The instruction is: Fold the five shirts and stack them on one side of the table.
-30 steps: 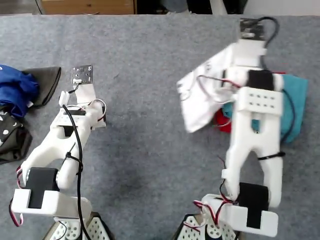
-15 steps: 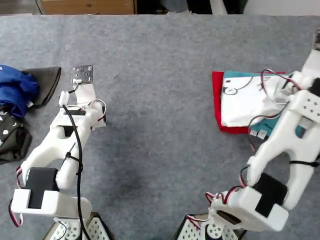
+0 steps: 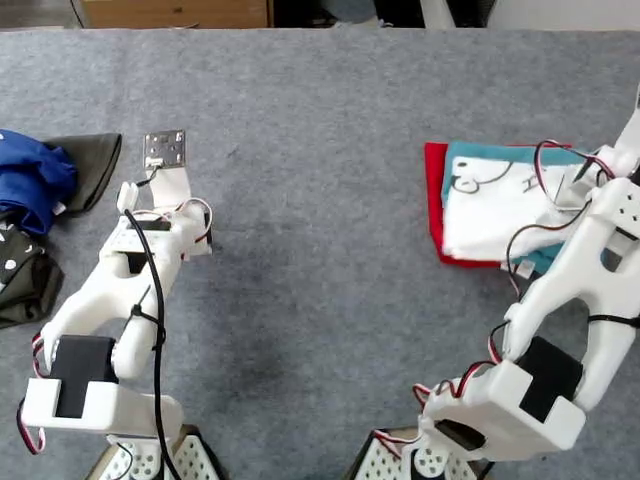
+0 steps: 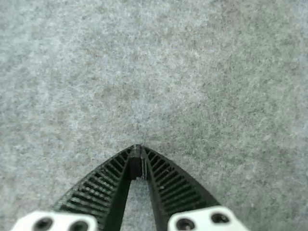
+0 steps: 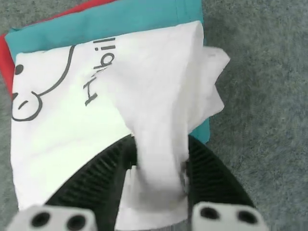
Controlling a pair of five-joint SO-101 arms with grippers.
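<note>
- High view: the grey, felt-like tabletop (image 3: 320,100) runs to a far edge, with a strip of wooden furniture (image 3: 175,12) in the room behind it.
- The white shirt (image 3: 490,210), printed with dark line drawing, lies folded on a teal shirt (image 3: 480,153). The teal shirt lies on a red shirt (image 3: 433,200), whose edge shows beside the white one.
- The right arm (image 3: 570,290) reaches over the white shirt's outer end.
- Far across the tabletop from the white shirt lie a crumpled blue shirt (image 3: 35,180), a dark shirt (image 3: 95,160) and a black dotted shirt (image 3: 25,275). The left arm (image 3: 120,280) is just beside them.
- Left wrist view: the left end effector (image 4: 137,149) has its fingertips together over bare grey surface, well apart from the white shirt.
- Right wrist view: the right end effector (image 5: 159,159) stands at a narrow gap, opening to let go of a bunched fold of the white shirt over the teal one.
</note>
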